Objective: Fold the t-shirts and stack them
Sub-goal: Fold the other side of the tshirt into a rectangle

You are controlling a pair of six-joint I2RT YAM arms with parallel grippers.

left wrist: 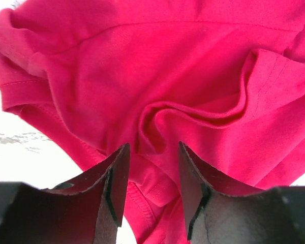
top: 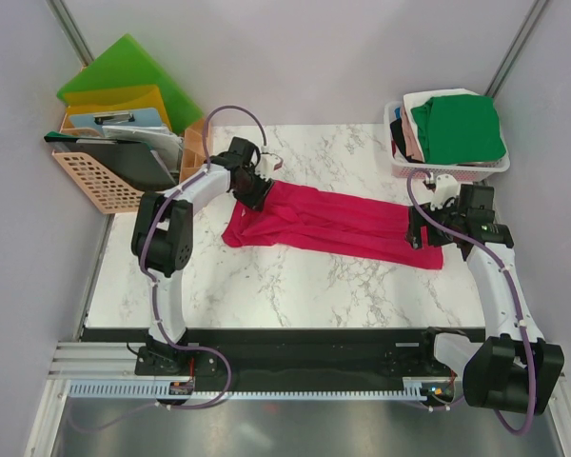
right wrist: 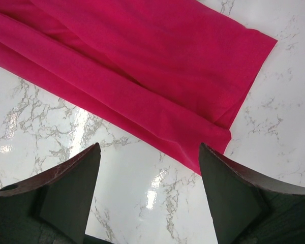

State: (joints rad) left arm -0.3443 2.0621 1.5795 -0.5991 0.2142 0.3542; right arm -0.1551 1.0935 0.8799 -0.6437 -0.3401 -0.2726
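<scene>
Two arms are reaching out over the marble desk (top: 295, 286), and I am watching the crimson-pink t-shirt (top: 333, 221) lying in a long band across its middle, running from one arm to the other. It is looking already narrowed lengthwise, which I am reading as preparation for folding it end to end. Beyond its right end, the white basket (top: 495, 169) is holding more t-shirts, with a green t-shirt (top: 457, 129) sitting on top; I am not able to say whether that is the supply or the finished stack. The left tool (left wrist: 153, 147) is sitting low over the bunched sleeve end, its jaws standing partway apart astride a raised ridge of cloth, and I cannot tell whether they are pinching it. The right tool (right wrist: 148, 147) is hovering over the hem corner with its jaws spread wide and nothing in them. I am judging it is placed there so that both ends can be lifted together.
</scene>
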